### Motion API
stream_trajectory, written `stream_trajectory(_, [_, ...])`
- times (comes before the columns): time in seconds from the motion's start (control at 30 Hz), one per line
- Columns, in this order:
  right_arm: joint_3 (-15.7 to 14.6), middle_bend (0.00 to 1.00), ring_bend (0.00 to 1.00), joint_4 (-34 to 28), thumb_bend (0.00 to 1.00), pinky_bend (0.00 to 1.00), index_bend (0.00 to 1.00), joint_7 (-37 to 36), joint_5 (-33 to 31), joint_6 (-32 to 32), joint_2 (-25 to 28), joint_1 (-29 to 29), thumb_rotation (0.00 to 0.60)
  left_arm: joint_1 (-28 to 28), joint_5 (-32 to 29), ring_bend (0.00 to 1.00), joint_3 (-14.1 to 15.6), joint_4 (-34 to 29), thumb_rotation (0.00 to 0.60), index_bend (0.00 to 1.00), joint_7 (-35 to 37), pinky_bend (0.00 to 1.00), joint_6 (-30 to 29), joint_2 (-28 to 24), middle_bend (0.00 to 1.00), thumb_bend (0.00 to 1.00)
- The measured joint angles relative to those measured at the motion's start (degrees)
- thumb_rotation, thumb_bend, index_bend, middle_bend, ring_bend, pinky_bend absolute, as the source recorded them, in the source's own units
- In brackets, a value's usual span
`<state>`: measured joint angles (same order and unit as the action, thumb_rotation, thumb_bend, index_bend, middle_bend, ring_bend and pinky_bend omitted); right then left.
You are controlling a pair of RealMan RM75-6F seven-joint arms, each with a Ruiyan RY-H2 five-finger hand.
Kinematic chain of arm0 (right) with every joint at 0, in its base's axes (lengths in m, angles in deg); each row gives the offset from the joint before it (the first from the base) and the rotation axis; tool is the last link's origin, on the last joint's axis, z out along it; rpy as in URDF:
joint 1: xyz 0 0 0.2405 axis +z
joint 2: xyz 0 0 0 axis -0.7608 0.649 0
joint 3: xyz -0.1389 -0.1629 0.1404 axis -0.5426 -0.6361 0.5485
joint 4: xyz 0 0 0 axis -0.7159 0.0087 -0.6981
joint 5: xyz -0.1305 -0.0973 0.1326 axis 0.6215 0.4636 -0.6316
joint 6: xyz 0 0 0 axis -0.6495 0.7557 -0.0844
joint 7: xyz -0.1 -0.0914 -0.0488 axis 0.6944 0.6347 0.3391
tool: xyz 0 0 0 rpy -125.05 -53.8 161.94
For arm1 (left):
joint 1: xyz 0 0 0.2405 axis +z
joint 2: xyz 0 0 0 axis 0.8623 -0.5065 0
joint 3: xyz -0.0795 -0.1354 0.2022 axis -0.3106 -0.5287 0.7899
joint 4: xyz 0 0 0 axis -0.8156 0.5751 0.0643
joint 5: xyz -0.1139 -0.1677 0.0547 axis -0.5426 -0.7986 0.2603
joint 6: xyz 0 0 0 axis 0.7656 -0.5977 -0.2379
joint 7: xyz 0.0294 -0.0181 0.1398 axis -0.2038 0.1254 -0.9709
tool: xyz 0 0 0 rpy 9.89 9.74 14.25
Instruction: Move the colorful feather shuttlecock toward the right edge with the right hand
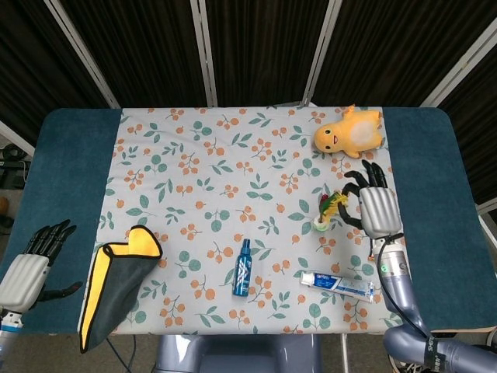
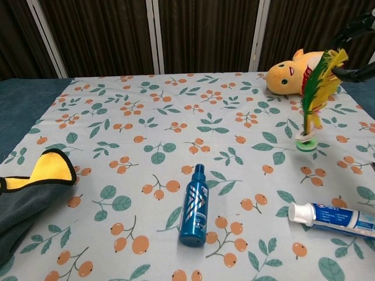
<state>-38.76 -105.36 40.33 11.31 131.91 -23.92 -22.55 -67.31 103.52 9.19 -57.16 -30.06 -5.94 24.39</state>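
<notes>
Midway through the transfer: the right hand (image 1: 377,208), at the right of the head view, grasps the colorful feather shuttlecock (image 1: 328,210) by its feather tips, the fingers (image 2: 357,26) curled at the upper right corner of the chest view. The shuttlecock hangs tilted, its round base (image 2: 306,144) lowest; whether that base touches the cloth or hangs just above it cannot be told. It sits right of centre, below the yellow plush duck (image 1: 349,132) and above the toothpaste tube (image 1: 338,281). By judgement, the pick-up is done; what remains is the sideways carry to the right edge and the release, since the shuttlecock is over the printed cloth, well short of the bare blue margin.

The left hand (image 1: 29,260), at the lower left of the head view, holds nothing, fingers apart, held above the blue margin beside the cloth.

Surface: a blue-topped table (image 1: 70,186) covered in the middle by a floral tablecloth (image 1: 210,179) printed with orange berries and green leaves. On it also lie a blue spray bottle (image 1: 243,268) at lower centre and a grey-and-yellow towel (image 1: 112,287) at lower left. Behind the table stand dark folding screens (image 1: 256,47) with pale frames.
</notes>
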Motion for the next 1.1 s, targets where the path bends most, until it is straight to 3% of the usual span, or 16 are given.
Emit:
stream_trajectory(0.67, [-3.7, 0.25, 0.00, -5.3, 0.36, 0.00, 0.63, -1.4, 1.7, 4.1, 5.4, -5.0, 0.600, 0.4, 0.7, 0.00, -0.1, 0.6, 0.598, 0.00, -1.2, 0.00, -1.1, 0.7, 0.00, 0.19])
stream_trajectory(1.1, [-5.6, 0.25, 0.00, -4.3, 0.36, 0.00, 0.63, -3.7, 1.4, 4.5, 4.7, -6.9, 0.600, 0.6, 0.5, 0.00, -0.2, 0.7, 0.599, 0.00, -1.6, 0.00, -1.4, 1.0, 0.00, 0.19])
